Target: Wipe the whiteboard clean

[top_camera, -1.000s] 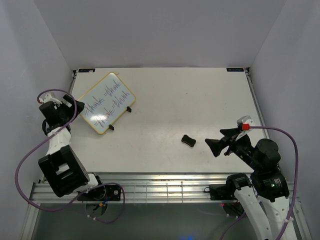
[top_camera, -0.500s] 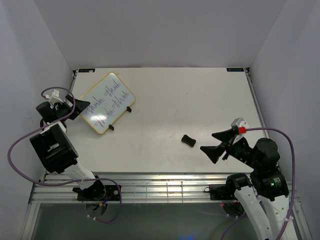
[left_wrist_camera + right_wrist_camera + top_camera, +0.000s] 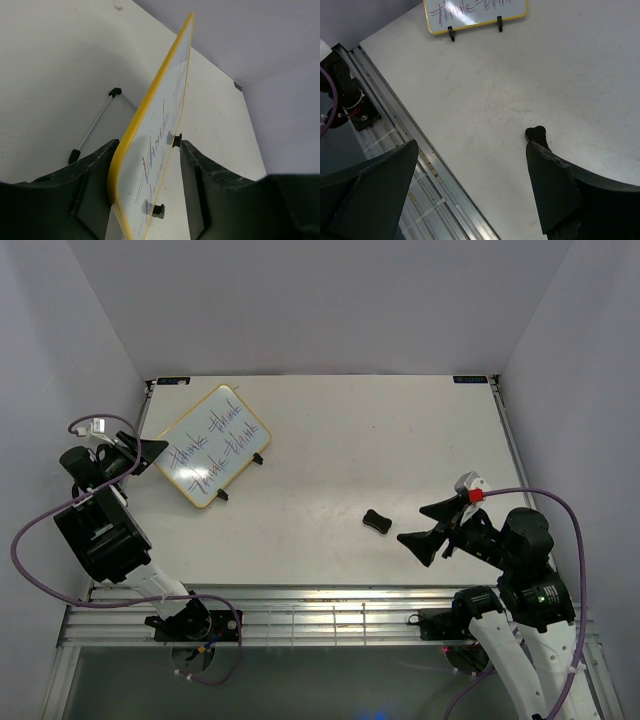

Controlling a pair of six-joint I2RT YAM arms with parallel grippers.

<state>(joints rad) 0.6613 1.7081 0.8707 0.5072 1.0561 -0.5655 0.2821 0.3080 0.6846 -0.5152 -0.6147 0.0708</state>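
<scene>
The whiteboard (image 3: 213, 445) has a yellow frame and stands tilted on small black feet at the table's back left, with red-purple handwriting on its face. My left gripper (image 3: 143, 457) straddles its left corner. In the left wrist view one finger (image 3: 95, 175) lies against the yellow frame of the whiteboard (image 3: 160, 120), while a gap shows between the written face and the other finger (image 3: 200, 175). A small black eraser (image 3: 376, 522) lies on the table right of centre. My right gripper (image 3: 412, 525) hovers open just right of it, with the eraser (image 3: 536, 135) peeking past one fingertip.
The white table (image 3: 400, 440) is enclosed by pale walls on three sides. An aluminium rail (image 3: 395, 135) runs along its near edge, with both arm bases and purple cables behind it. A thin metal stand leg (image 3: 95, 125) props the board from behind.
My left jaws have narrowed around the whiteboard's corner, and the left arm has shifted left. My right gripper has moved left and slightly nearer, closer to the eraser.
</scene>
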